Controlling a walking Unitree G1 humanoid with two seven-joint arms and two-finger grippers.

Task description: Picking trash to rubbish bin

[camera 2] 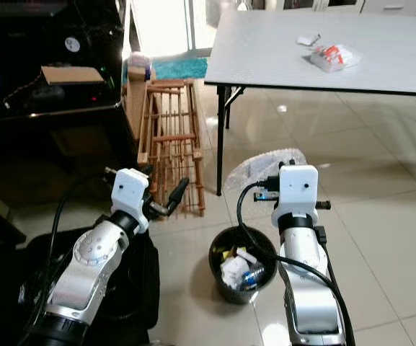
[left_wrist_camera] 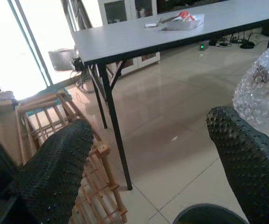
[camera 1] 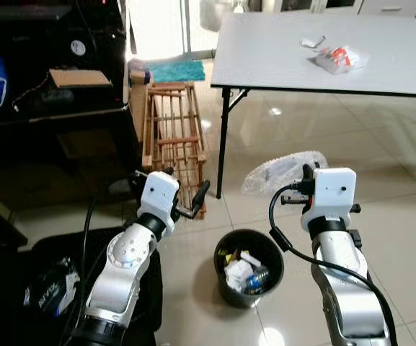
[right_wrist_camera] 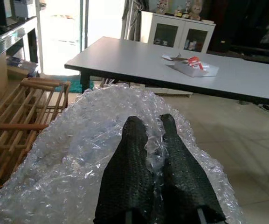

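My right gripper [right_wrist_camera: 150, 122] is shut on a sheet of clear bubble wrap [right_wrist_camera: 78, 158], pinched between both black fingers. In the left eye view the bubble wrap [camera 1: 283, 171] hangs above the floor, just beyond the black round bin [camera 1: 222, 252]. The bin stands on the tiles between my two arms and holds several pieces of trash. My left gripper [camera 1: 189, 205] is open and holds nothing, up at the bin's left near the wooden rack. On the grey table [camera 1: 265, 58] lie a clear packet with red print [camera 1: 341, 58] and a small white scrap [camera 1: 312, 42].
A wooden slatted rack [camera 1: 173, 137] leans on the floor beside the table leg [camera 1: 223, 140]. A dark cabinet with a cardboard box [camera 1: 78, 77] stands at the left. A black bag [camera 1: 49, 288] lies by my left arm. Glossy tiles stretch to the right.
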